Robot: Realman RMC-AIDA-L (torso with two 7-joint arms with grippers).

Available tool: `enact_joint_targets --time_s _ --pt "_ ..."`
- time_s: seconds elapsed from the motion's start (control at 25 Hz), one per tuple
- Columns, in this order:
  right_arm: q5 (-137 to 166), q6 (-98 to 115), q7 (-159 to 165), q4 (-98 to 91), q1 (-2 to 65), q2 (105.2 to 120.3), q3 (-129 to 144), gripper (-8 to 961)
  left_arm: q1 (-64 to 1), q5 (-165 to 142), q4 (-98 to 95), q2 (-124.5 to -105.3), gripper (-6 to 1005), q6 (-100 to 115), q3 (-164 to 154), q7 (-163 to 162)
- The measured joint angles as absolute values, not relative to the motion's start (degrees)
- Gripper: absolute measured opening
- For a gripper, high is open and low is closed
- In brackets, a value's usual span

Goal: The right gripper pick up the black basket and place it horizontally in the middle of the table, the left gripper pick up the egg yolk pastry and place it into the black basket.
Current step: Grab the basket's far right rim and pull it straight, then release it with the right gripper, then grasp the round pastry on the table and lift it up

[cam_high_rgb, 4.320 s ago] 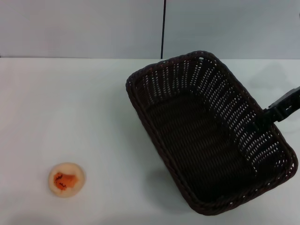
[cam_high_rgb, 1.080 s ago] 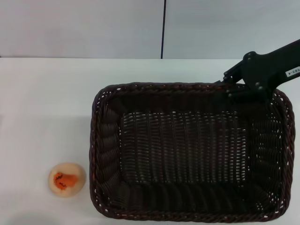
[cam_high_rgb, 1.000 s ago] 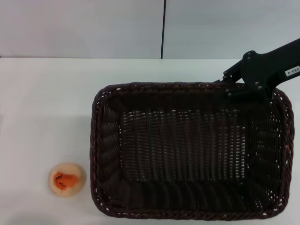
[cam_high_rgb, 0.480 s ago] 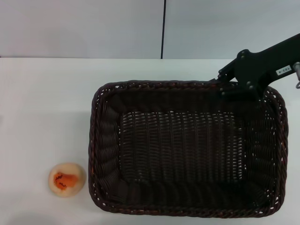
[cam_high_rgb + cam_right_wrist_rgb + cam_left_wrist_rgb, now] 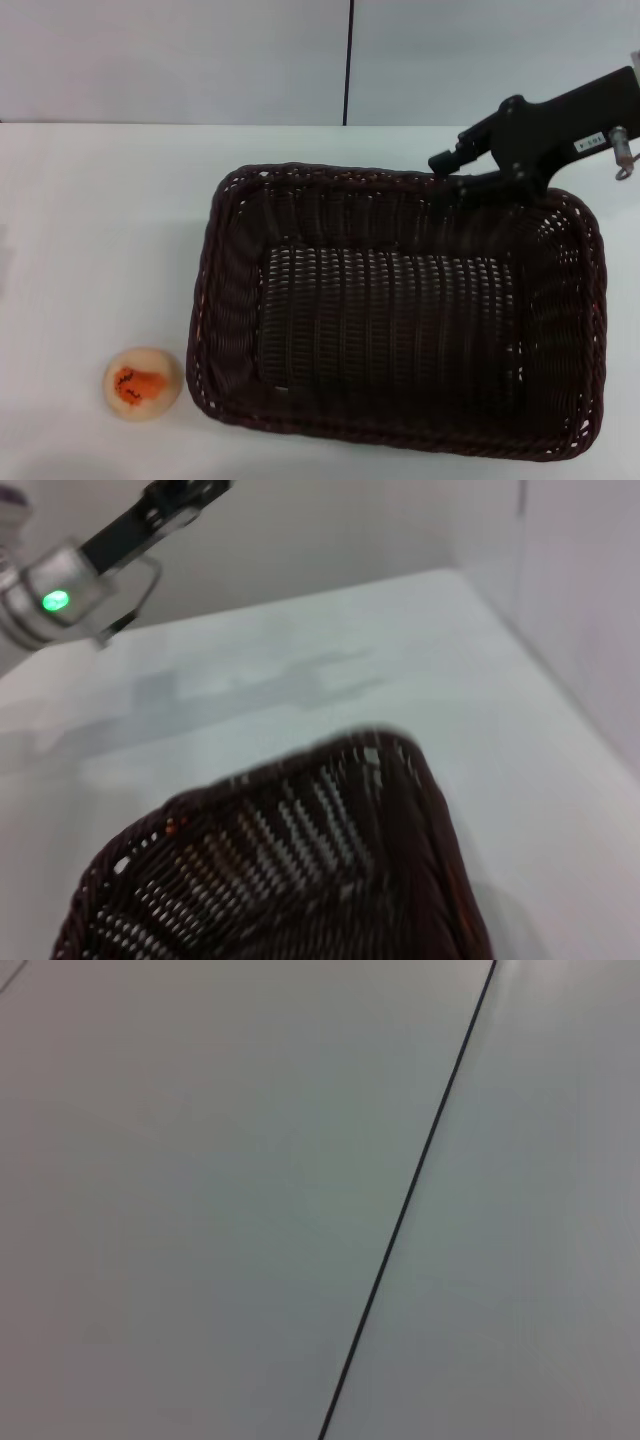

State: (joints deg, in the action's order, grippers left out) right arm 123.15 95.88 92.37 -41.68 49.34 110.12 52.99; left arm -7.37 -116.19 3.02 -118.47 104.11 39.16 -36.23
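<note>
Two task items on the table [image 5: 100,220], which is plain white, smooth and flat. Biggest by far is the black basket [image 5: 395,320]: rectangular, dark brown-black wicker w/ braided rim and slanted openwork sides, long side running left-right, tipped up at center-right, its far side raised off the table. In the right wrist view I get one rounded corner of it [image 5: 330,870], weave gaps showing light through.

Right arm comes in from the far right edge, black, angled down and leftward toward the basket's far rim. The right gripper [image 5: 452,172] has a small white label on its body; its fingers sit right at the far rim, right of center, one above the braid and one at the rim. I can't tell if it's clamped on the rim or let go.

Egg yolk pastry [image 5: 143,382]: small, round, pale beige w/ orange-red mark on top, near-left on the table, just left of the basket's near-left corner, not touching.

Left gripper: not visible in head view; a gray arm section w/ green light [image 5: 60,600] shows far off in right wrist view.
</note>
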Motion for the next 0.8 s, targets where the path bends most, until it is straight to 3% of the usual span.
enact_joint_targets --time_s 0.08,0.4,0.8 --pt "122.2 94.0 91.8 -41.8 49.1 110.36 52.6 348 -7.3 -116.2 3.0 -118.48 721 104.1 38.7 -36.2" --pt "111.5 86.4 83.5 -41.3 45.6 112.31 46.2 348 -7.3 -116.2 3.0 -118.46 720 104.2 36.5 -36.2" --pt "88.9 83.4 74.3 -37.8 31.3 116.34 36.4 349 -9.5 -116.2 -8.0 -117.28 720 106.2 21.6 -44.9"
